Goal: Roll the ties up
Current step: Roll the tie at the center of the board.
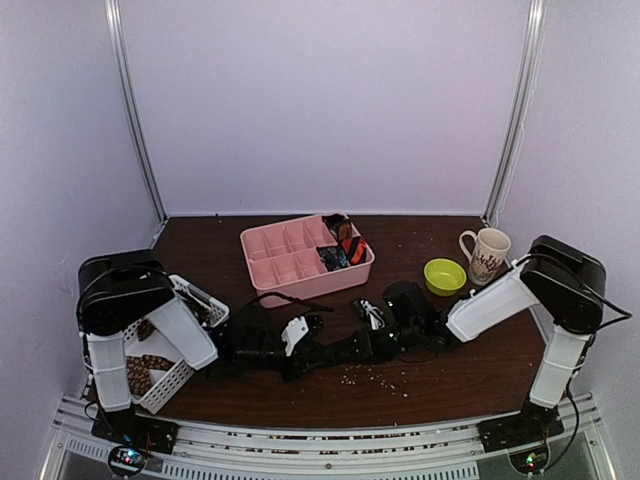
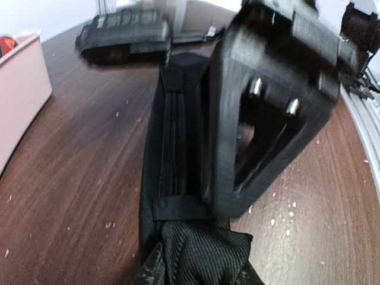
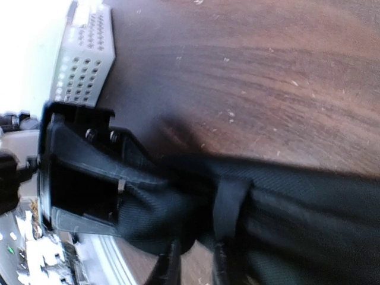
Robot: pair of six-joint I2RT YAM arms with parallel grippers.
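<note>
One black tie [image 2: 172,148] lies bunched between the grippers; mug [image 1: 486,255] lettering illegible.

A robotics lab test booth: two robot arms [image 1: 490,305] bolted to a metal rail [image 1: 330,445] at the near edge of a wooden table [image 1: 440,395], plain white walls [image 1: 320,100] and aluminium posts [image 1: 135,120] behind it.

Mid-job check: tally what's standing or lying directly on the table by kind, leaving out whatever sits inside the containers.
Black tie: 1
Pink divided tray: 1
White basket: 1
Green bowl: 1
Mug: 1
Total: 5
</note>
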